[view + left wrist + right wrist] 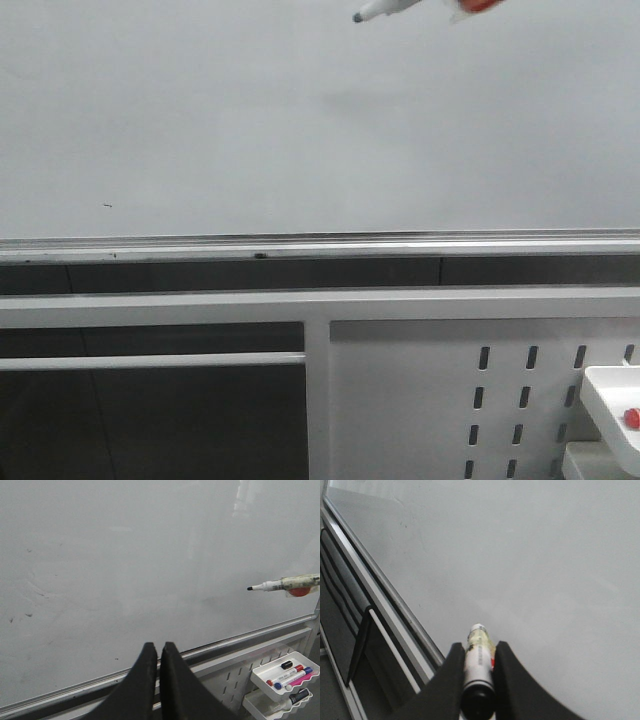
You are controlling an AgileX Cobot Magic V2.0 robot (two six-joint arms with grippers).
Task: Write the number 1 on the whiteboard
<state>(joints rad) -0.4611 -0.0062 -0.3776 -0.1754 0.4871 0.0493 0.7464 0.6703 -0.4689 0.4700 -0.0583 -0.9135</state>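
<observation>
The whiteboard (250, 120) fills the upper half of the front view, pale and unmarked: no number 1 on it anywhere, only a tiny dark speck low at the left and some faint smudges. So the writing itself is not yet done.

At the very top edge of that view, right of centre, the marker (385, 9) pokes in with its dark tip aimed down and to the left, hanging just off the board as far as I can judge (contact can't be confirmed from here). In the right wrist view the right gripper (479, 657) has its two dark fingers pinching the marker's barrel, nib pointing at the bare board. From the left wrist view the marker shows at the right edge, mid-height, tip apart from the surface.

The left gripper (155, 652) sits at the bottom centre of its own view, fingers pressed together with nothing between them, idle.

A tray of spare pens (280, 676) rests at the lower right there.

By my reckoning: marker in hand, stroke still to come, and that is the whole job.
</observation>
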